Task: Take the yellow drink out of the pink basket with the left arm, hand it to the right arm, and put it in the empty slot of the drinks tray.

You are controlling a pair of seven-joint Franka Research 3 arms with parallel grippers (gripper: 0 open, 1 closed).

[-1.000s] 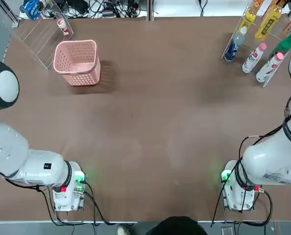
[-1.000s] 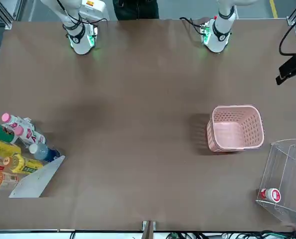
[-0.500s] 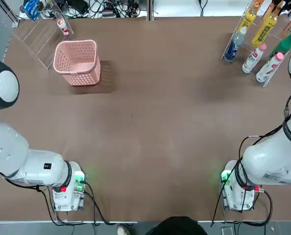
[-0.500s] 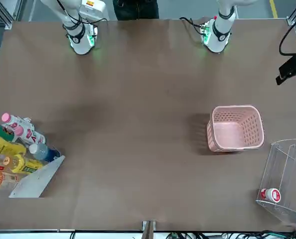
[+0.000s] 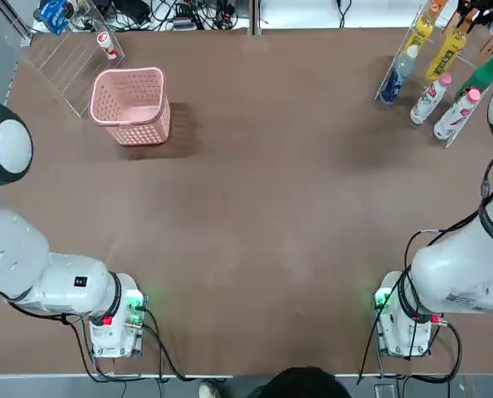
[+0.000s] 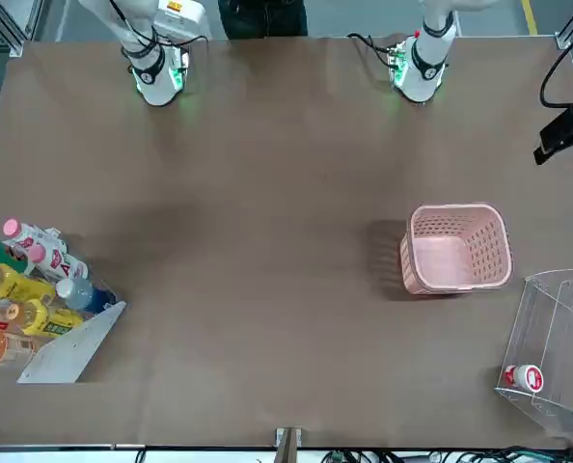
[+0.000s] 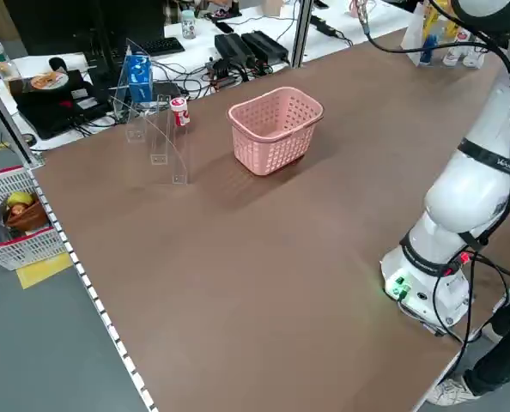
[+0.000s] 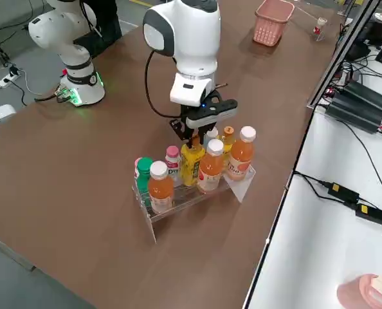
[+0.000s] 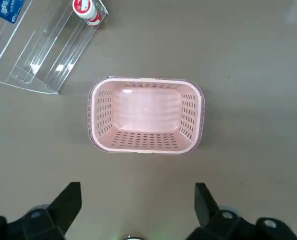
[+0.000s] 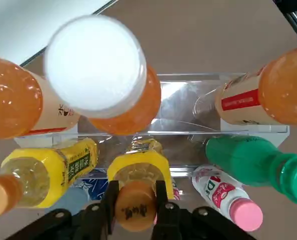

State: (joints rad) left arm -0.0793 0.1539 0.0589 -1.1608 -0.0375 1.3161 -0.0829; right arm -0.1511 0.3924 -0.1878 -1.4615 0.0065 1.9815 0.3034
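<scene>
So the drinks tray [image 8: 241, 185] is over on my right arm's side, the pink basket [image 9: 146, 107] is empty, and my left claw [image 9: 137, 189] is just idling spread wide on the basket's side of the table. My right claw [image 10: 137, 186] is over the tray, pinching the yellow drink [image 8: 192, 162] by its orange cap [image 10: 135, 206], bottle roughly upright among the others. It runs lengthwise from my fingertips down into the tray, so I reckon I let go and back straight off along it, or I'll knock its neighbours.
</scene>
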